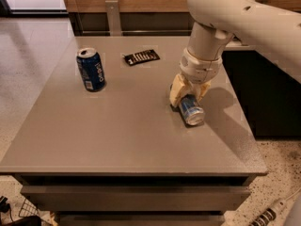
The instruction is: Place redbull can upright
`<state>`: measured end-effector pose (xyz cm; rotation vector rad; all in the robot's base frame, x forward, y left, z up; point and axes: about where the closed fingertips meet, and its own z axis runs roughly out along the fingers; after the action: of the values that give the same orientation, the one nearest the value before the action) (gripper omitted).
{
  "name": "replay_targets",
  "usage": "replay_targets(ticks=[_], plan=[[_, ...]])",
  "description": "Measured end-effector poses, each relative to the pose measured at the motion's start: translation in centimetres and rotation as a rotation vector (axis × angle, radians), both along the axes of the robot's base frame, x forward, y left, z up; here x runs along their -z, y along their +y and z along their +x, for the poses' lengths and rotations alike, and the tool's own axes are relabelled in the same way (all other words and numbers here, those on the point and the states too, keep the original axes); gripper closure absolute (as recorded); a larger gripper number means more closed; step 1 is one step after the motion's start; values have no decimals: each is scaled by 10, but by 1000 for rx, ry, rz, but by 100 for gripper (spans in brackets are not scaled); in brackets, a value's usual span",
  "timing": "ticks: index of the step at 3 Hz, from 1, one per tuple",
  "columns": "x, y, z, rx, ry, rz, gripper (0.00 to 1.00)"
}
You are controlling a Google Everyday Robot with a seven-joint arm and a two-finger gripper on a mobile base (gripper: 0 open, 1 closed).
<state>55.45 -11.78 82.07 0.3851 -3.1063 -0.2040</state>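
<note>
Camera view: gripper [189, 97] clamped on redbull can [192, 112], which lies on its side, R part of table [117, 135]. Lift clear, rotate wrist to vertical, set down gently, away fr edge.

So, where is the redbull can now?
In the camera view the redbull can lies on its side on the right part of the table, its far end between the jaws of the gripper, right of the Pepsi can.
</note>
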Motion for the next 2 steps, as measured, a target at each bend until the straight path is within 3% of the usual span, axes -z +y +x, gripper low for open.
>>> replay_targets(ticks=[1, 2], plan=[[0, 0, 0, 0, -1, 0, 100], [-9, -5, 11, -16, -64, 27, 100]])
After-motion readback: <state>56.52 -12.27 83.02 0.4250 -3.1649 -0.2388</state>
